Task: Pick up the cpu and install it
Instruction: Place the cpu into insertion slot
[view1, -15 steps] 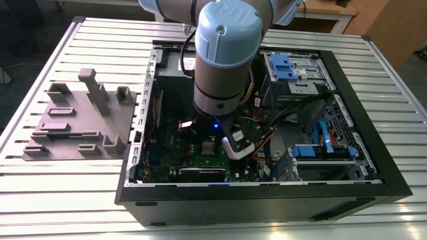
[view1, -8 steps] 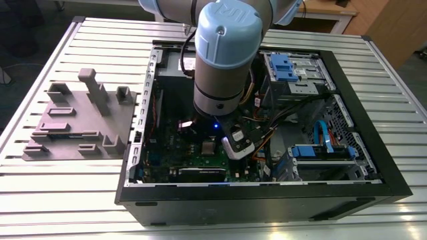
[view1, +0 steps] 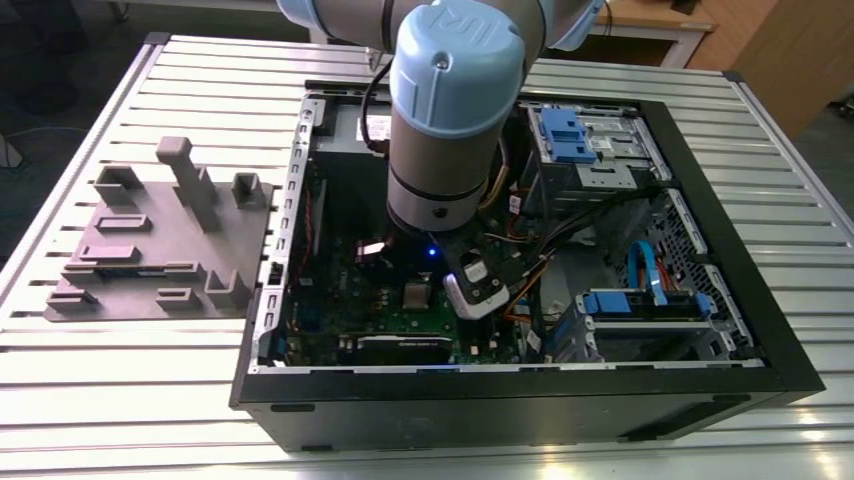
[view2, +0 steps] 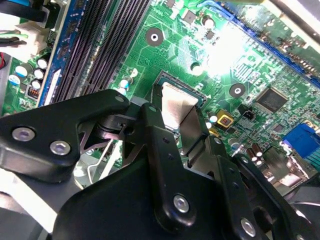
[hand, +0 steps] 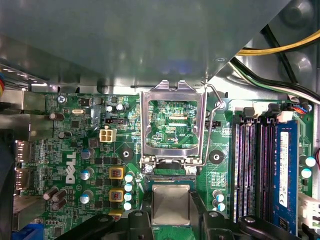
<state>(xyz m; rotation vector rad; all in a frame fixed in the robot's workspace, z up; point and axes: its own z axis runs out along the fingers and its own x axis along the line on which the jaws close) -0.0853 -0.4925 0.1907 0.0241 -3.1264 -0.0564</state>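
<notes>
The cpu (hand: 171, 204) is a small silver-grey square lying flat over the socket of the green motherboard (hand: 75, 165). In the second wrist view the cpu (view2: 174, 105) shows between two black fingers (view2: 156, 131). My gripper (hand: 171, 212) reaches down into the open computer case, one finger at each side edge of the chip, shut on it. The socket's metal load plate (hand: 172, 95) is folded back, with its lever (hand: 216, 102) raised beside it. In the exterior view the cpu (view1: 418, 293) lies just below the arm's wrist (view1: 441, 215).
The black computer case (view1: 400, 400) lies open on a slatted table. Memory slots (hand: 255, 165) run beside the socket. Cables (view1: 587, 225) and blue drive bays (view1: 641, 303) fill the case on the exterior view's right. A purple-grey tray (view1: 147, 250) with upright blocks stands outside on the exterior view's left.
</notes>
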